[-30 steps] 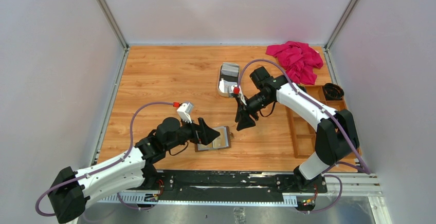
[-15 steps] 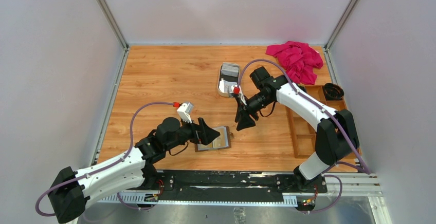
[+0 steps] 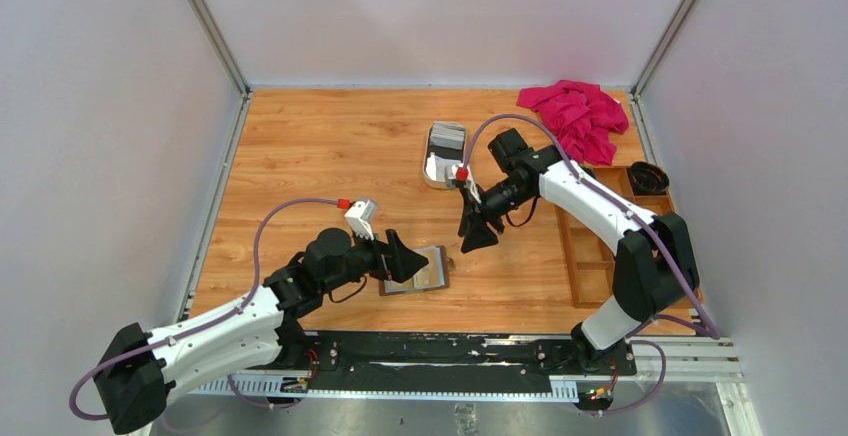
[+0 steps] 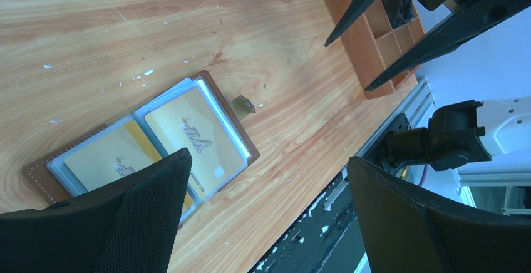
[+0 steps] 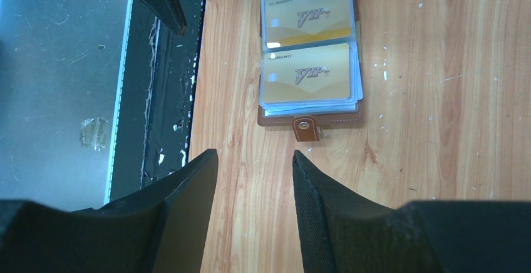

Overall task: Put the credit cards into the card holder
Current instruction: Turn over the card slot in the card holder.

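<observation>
the small brown leather card holder (image 3: 415,269) lies open on the wooden surface (image 3: 320,156) at lower centre of the top view, with two gold cards (image 5: 307,72) in its sleeves. its long axis runs left-right and the snap tab points right. the left jaws gape empty over it. the right jaws, apart and empty, hover up-right. next probably comes fetching a grey card (image 3: 447,136) from the cream oval tin tray (image 3: 432,168).

walls (image 3: 440,16): pale grey, three sides | table (image 3: 320,156): orange-brown wood grain | light: even
</observation>
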Robot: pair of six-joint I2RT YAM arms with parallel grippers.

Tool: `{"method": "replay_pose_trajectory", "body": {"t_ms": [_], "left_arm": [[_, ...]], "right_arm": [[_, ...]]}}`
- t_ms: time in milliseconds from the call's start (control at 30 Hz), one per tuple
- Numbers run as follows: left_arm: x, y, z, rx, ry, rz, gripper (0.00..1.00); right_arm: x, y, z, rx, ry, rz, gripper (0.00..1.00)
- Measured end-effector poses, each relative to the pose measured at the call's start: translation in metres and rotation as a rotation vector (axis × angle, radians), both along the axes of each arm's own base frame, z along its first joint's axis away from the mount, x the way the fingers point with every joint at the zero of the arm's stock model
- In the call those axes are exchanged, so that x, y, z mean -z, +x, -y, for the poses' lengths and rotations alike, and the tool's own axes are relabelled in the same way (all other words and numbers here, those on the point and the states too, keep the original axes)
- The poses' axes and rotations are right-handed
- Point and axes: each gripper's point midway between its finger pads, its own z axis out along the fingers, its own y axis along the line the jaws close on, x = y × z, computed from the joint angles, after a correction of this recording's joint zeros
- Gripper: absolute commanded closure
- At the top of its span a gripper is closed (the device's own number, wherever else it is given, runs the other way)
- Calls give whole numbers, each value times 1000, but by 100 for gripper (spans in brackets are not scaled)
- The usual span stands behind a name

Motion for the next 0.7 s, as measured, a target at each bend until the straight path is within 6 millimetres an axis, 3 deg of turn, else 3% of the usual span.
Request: {"method": "replay_pose_trajectory", "body": {"t_ms": [700], "left_arm": [[1,0,2,8,-1,-2,1]], "right_arm": [[0,1,1,3,4,-2,49]]}}
